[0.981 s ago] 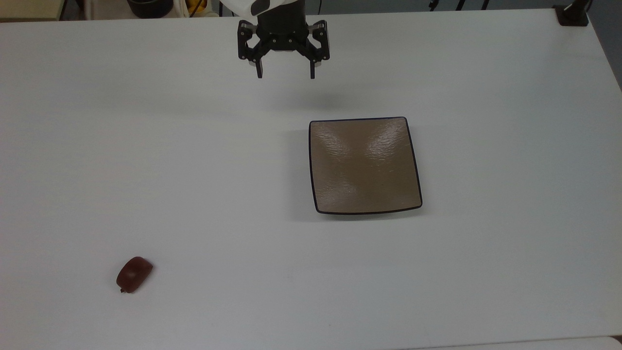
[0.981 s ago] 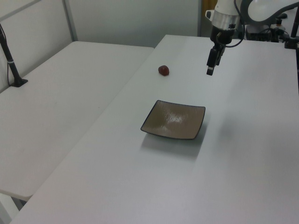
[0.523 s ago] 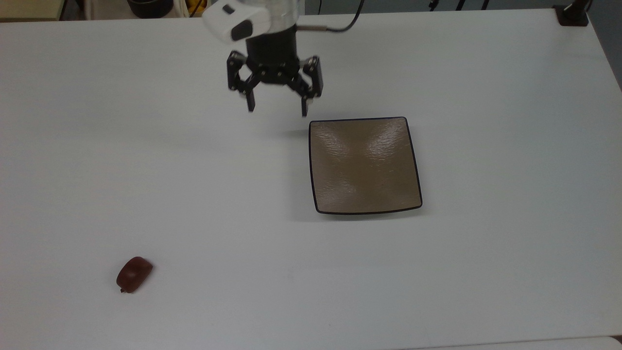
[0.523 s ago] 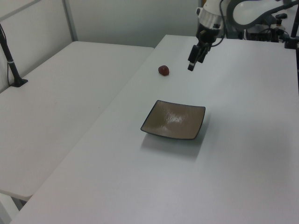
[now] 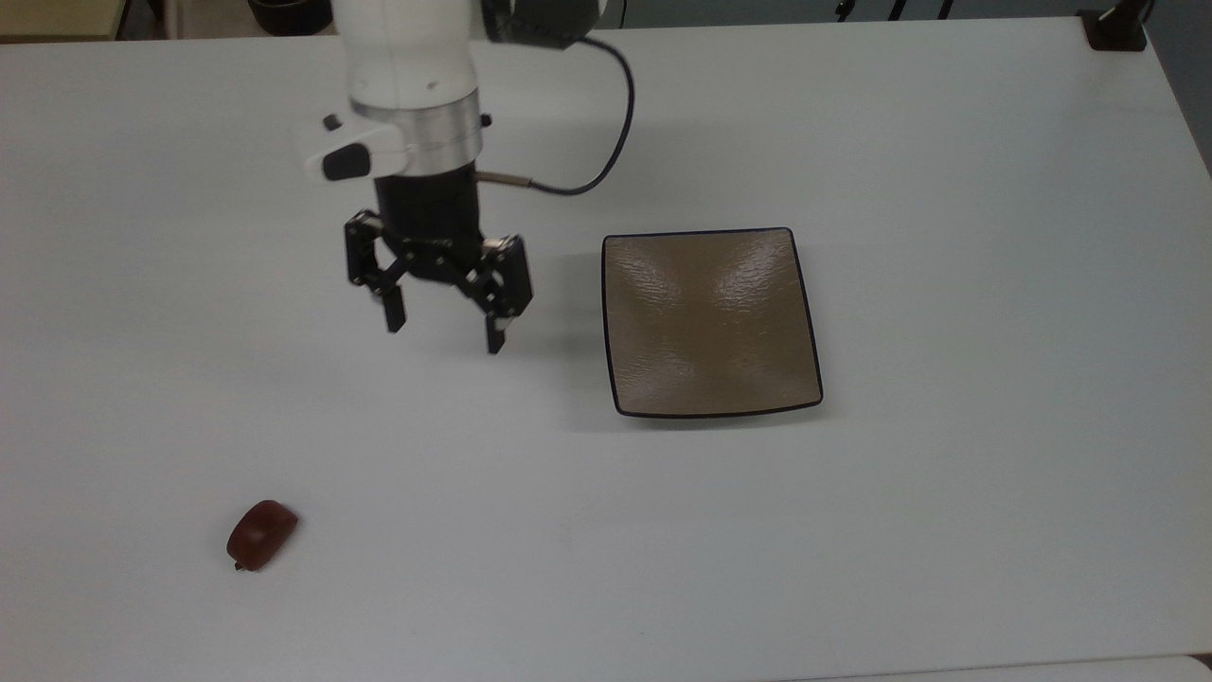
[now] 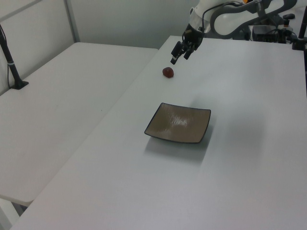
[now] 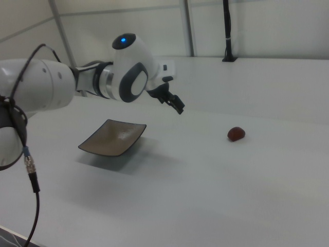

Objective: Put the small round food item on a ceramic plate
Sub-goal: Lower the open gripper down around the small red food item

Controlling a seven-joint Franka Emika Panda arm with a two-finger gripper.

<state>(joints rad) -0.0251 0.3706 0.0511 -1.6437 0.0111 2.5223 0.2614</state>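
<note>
Hand [image 5: 443, 330] hovering above the counter [image 5: 947, 530] beside the ceramic plate [image 5: 710, 322], fingers spread, gripping nothing. Small round food item [image 5: 260, 535] lying well apart, toward the top view's lower-left corner, long axis running diagonally, stem tip pointing at that corner.

My gripper [image 5: 443, 332] looks like matt black plastic, hung below a brushed metal ring and a smooth, glossy white arm shell [image 7: 36, 85]. The ceramic plate [image 5: 710, 322] has a glossy tan-brown glaze, finely rippled, with a thin dark rim. The small round food item [image 5: 260, 533] has a smooth, shiny reddish-brown skin. The table [image 5: 947, 530] is a smooth, matt white surface.
</note>
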